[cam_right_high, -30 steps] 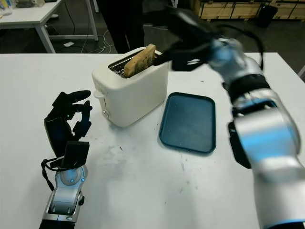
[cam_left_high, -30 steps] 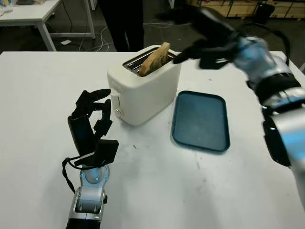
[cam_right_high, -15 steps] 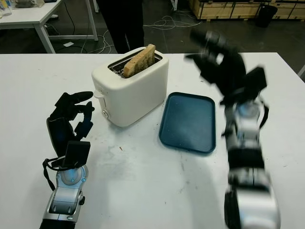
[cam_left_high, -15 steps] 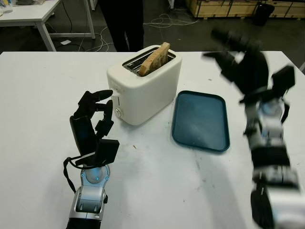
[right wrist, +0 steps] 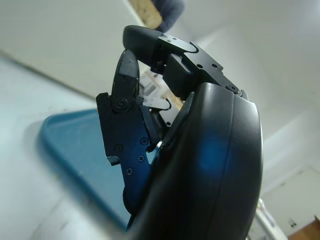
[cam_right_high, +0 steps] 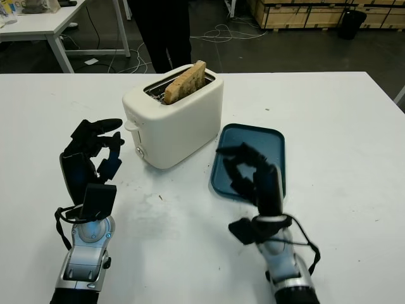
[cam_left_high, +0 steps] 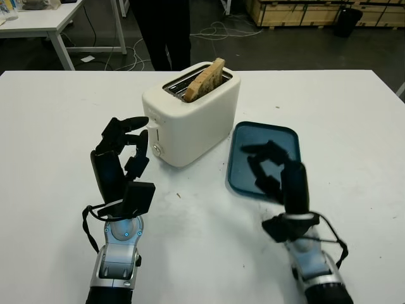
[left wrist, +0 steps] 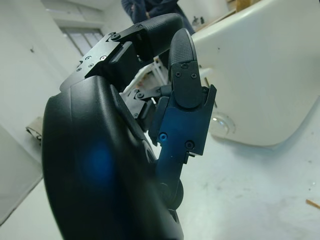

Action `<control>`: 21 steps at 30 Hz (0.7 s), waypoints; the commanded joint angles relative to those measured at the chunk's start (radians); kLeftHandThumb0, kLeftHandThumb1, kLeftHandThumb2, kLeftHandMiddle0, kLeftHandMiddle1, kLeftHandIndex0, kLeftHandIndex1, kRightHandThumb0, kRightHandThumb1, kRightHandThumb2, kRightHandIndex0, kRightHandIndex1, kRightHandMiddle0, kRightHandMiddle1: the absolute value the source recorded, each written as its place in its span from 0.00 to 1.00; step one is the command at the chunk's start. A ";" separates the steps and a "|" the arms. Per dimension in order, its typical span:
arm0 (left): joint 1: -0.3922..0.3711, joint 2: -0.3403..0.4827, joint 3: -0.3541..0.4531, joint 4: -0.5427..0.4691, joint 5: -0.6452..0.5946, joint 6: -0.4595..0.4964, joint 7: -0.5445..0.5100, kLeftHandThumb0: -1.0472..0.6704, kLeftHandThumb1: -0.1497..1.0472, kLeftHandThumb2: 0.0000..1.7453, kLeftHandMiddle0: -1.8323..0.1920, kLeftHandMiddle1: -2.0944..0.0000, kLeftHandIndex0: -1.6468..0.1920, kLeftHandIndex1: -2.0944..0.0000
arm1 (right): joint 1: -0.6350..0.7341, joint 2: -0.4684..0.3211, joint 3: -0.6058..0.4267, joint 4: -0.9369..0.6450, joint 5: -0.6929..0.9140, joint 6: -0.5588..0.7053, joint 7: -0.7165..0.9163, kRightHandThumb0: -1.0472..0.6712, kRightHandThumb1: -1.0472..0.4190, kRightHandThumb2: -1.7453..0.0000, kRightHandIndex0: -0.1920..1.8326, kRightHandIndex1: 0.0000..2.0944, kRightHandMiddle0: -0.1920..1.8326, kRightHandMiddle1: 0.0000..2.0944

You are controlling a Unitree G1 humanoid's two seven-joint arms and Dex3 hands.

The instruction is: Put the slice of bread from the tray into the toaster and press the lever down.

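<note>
A slice of bread [cam_left_high: 206, 78] stands in the slot of the white toaster [cam_left_high: 193, 123], its top sticking out above the rim. The toaster's lever [cam_left_high: 152, 133] on the near left end is up. My left hand [cam_left_high: 130, 136] is upright just left of that end, a small gap from the lever, nearly closed and holding nothing; the left wrist view has the toaster's side [left wrist: 260, 75] close beyond the fingers [left wrist: 182, 75]. The blue tray [cam_left_high: 272, 131] lies bare to the toaster's right. My right hand [cam_left_high: 262, 158] is upright over the tray's near edge, nearly closed.
A person [cam_left_high: 161, 31] in dark clothes stands beyond the table's far edge. Another white table [cam_left_high: 44, 19] is at the back left and wooden crates [cam_left_high: 297, 9] at the back right. White tabletop [cam_left_high: 209, 253] stretches between my arms.
My right arm has pulled back from above the toaster and come down in front of the tray. The bread stays in the slot. The left hand has hardly moved.
</note>
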 commanded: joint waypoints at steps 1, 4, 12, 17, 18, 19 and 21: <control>-0.002 0.013 0.007 0.011 0.012 -0.001 -0.005 0.35 0.89 0.20 0.60 0.38 0.54 0.58 | -0.019 0.021 -0.011 -0.011 0.035 0.023 -0.021 0.47 0.09 0.75 0.46 0.59 0.49 0.34; -0.003 0.020 0.009 0.018 0.012 -0.009 -0.005 0.35 0.89 0.19 0.60 0.38 0.54 0.58 | -0.045 0.038 -0.021 0.013 0.058 0.027 -0.037 0.48 0.09 0.75 0.44 0.65 0.47 0.37; 0.000 0.057 0.017 0.015 0.022 0.025 -0.037 0.34 0.89 0.19 0.60 0.40 0.54 0.59 | -0.143 0.075 -0.053 0.108 0.270 -0.007 0.019 0.46 0.09 0.75 0.38 0.82 0.40 0.53; -0.009 0.113 0.023 0.001 0.053 0.048 -0.069 0.33 0.89 0.19 0.60 0.40 0.54 0.59 | -0.157 0.076 -0.061 0.078 0.412 0.043 0.149 0.42 0.09 0.73 0.39 0.83 0.36 0.61; -0.014 0.131 0.024 0.003 0.087 0.053 -0.060 0.33 0.89 0.19 0.59 0.40 0.53 0.59 | -0.152 0.074 -0.057 0.067 0.426 0.048 0.173 0.42 0.09 0.73 0.39 0.83 0.35 0.62; -0.019 0.146 0.025 0.003 0.117 0.059 -0.051 0.33 0.89 0.19 0.57 0.40 0.52 0.59 | -0.146 0.075 -0.054 0.056 0.433 0.052 0.191 0.43 0.09 0.73 0.38 0.83 0.34 0.64; -0.037 0.182 0.026 0.006 0.189 0.075 -0.033 0.35 0.89 0.16 0.55 0.39 0.50 0.60 | -0.139 0.071 -0.052 0.043 0.420 0.052 0.205 0.45 0.09 0.73 0.38 0.83 0.33 0.65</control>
